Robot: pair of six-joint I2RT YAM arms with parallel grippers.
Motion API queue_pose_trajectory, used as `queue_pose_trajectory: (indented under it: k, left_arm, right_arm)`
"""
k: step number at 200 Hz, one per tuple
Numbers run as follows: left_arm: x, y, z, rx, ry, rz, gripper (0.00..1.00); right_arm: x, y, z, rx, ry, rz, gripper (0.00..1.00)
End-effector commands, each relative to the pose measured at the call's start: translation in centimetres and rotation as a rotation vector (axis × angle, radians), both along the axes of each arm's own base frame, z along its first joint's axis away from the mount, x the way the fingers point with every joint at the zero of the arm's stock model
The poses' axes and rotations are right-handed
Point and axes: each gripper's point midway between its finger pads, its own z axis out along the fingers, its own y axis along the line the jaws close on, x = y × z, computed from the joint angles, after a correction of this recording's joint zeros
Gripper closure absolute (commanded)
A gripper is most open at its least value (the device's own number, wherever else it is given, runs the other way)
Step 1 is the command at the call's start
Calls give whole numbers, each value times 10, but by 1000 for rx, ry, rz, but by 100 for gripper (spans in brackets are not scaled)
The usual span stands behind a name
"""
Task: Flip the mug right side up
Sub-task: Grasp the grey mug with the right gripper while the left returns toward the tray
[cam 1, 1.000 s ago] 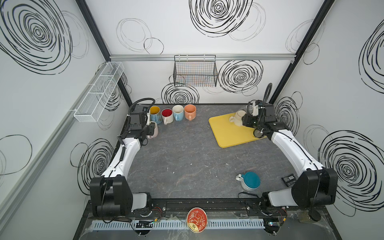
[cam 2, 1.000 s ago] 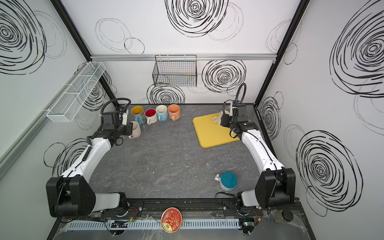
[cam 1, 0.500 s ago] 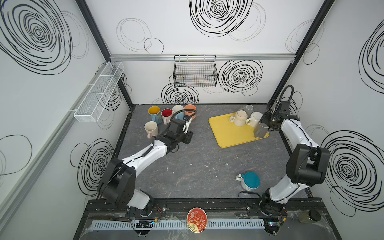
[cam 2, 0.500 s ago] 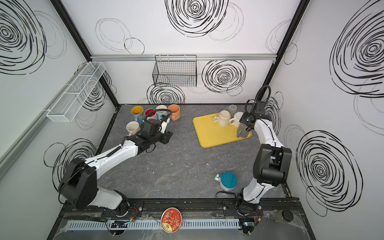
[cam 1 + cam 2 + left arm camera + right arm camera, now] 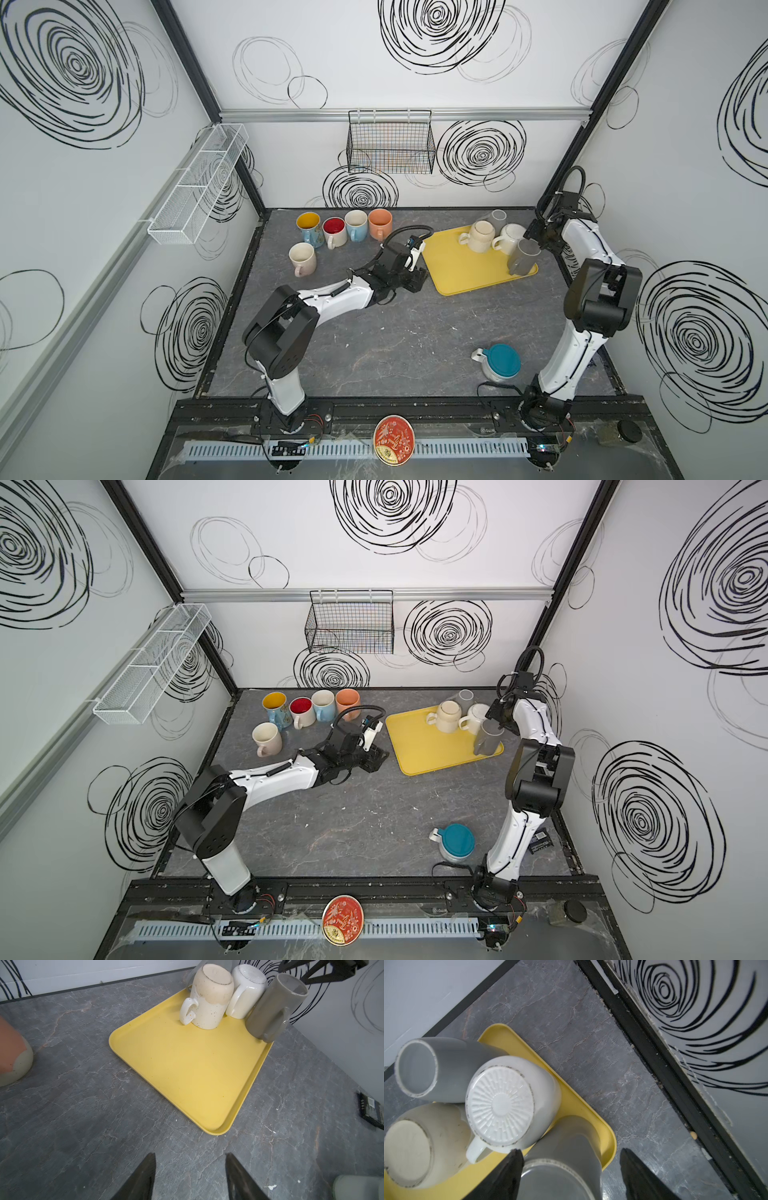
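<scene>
Yellow tray [image 5: 465,266] on a dark grey, pale-veined tabletop [image 5: 395,332]; white walls [image 5: 353,62] were scrawled with black spirals.
On the tray's far right were a plain grey mug [image 5: 521,257], a white mug [image 5: 508,1103] with a ribbed base, and a cream mug [image 5: 207,1007] flecked brown and orange. Far left were a yellow-lined blue mug [image 5: 309,227], a red-lined white mug [image 5: 334,230], a pale blue mug [image 5: 356,224] and a peach mug [image 5: 380,222]. Near right was a teal lid [image 5: 503,360].

Glossy grey mug [image 5: 268,1012], smooth yellow tray [image 5: 187,1068]
</scene>
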Motion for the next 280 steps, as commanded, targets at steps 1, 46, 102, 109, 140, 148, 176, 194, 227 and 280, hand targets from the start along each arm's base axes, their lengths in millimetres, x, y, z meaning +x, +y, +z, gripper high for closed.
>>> queue_pose_trajectory:
  k: [1, 46, 102, 109, 140, 148, 176, 194, 227, 280]
  left_arm:
    - [10, -8, 11, -62, -20, 3, 43]
    - [13, -12, 14, -87, -17, -2, 43]
    - [11, -13, 9, -92, 2, -17, 43]
    - [10, -13, 7, -92, 6, -18, 43]
    - [6, -11, 2, -113, 20, -14, 43]
    - [5, -11, 2, -116, 25, -14, 43]
    - [1, -9, -1, -124, 30, -16, 43]
    - [-2, -8, -3, -126, 37, -15, 43]
    - [-5, -3, -8, -132, 51, 0, 43]
    - [3, 6, -9, -144, 60, 41, 43]
  right_arm:
    - [-5, 13, -5, 43, 52, 33, 25]
    - [-11, 39, -3, 90, 44, 74, 31]
    - [-27, 96, -14, 181, 40, 144, 32]
    - [-27, 106, -16, 190, 42, 159, 32]
    - [-20, 150, -19, 201, 38, 225, 32]
    - [-18, 161, -20, 207, 40, 243, 32]
    - [-8, 198, -18, 216, 34, 311, 31]
    - [-2, 220, -13, 227, 18, 360, 30]
    - [6, 250, 7, 242, -15, 453, 28]
    - [-5, 256, 44, 124, -13, 522, 27]
